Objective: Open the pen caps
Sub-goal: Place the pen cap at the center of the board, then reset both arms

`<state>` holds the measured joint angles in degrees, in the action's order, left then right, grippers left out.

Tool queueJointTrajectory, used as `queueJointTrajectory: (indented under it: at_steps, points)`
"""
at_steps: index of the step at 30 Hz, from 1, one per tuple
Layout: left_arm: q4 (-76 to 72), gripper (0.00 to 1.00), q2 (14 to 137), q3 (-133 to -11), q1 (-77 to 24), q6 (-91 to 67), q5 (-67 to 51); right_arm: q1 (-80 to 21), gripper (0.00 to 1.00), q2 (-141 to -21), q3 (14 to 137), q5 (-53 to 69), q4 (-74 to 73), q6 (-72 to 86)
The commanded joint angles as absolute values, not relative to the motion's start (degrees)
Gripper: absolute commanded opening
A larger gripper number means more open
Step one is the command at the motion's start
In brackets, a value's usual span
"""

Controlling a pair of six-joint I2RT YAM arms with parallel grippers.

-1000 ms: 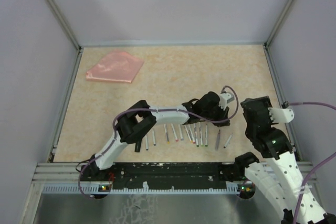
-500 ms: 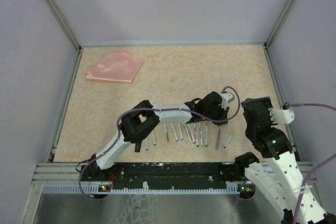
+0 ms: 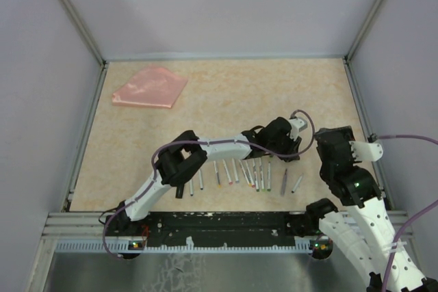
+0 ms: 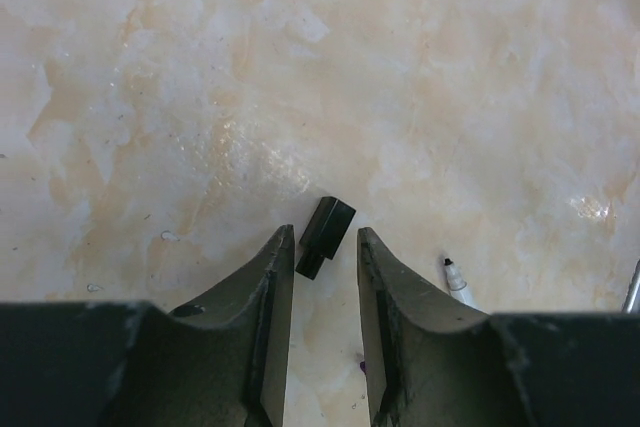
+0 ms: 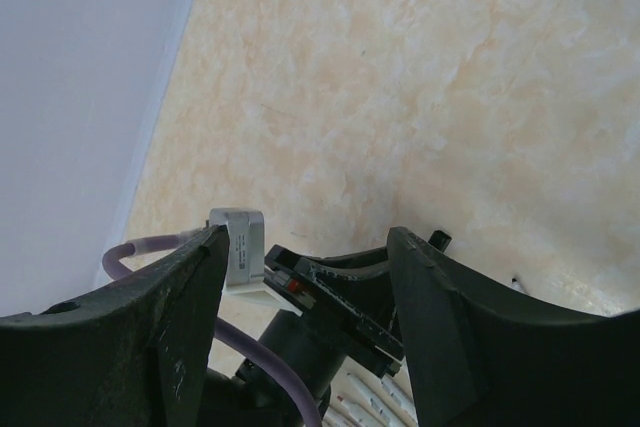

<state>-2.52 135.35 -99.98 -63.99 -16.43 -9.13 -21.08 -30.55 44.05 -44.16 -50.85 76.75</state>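
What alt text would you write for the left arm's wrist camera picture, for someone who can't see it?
A small black pen cap lies on a marbled beige tabletop, right between the parted dark tips of the left gripper. To the right, the uncapped tip of a white pen pokes into view.

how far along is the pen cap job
Done: one black cap lies off on the table, a bare-tipped pen beside it. In hand: nothing; the left end effector stands open around that cap. Left: nothing; the row of pens, several showing coloured bottom ends, is already uncapped.
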Motion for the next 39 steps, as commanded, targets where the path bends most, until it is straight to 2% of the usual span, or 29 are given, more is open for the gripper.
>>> queueJointTrajectory:
  at_steps: [1, 8, 19, 26, 29, 34, 39]
  points:
    - [-1.9, 0.37, 133.6, -102.3, -63.9, -15.4, -8.3, -20.5, 0.65, -30.7, 46.7, -46.4, -49.7, 78.7]
    - [-3.8, 0.4, 126.6, -98.0, -62.6, -15.8, -6.3, -20.6, 0.65, -29.9, 47.5, -46.2, -48.9, 76.3]
    - [-8.8, 0.45, 110.3, -82.4, -56.8, -17.8, -3.2, -20.6, 0.65, -29.5, 47.7, -42.7, -40.7, 66.1]
    - [-8.7, 0.6, 95.0, -70.4, -48.3, -16.7, -2.6, -20.6, 0.67, -26.4, 42.2, -29.1, -23.5, 48.8]
    - [-8.3, 0.69, 87.7, -64.5, -43.9, -16.8, -1.9, -20.5, 0.69, -28.1, 42.1, -22.7, -20.4, 43.3]
    - [-3.5, 0.9, 77.2, -57.9, -38.0, -15.5, 0.5, -20.5, 0.73, -36.7, 45.9, -12.2, -18.7, 35.7]
    - [5.9, 0.99, 70.8, -58.2, -32.6, -13.3, 0.5, -20.5, 0.75, -47.3, 53.9, -5.1, -20.4, 28.0]
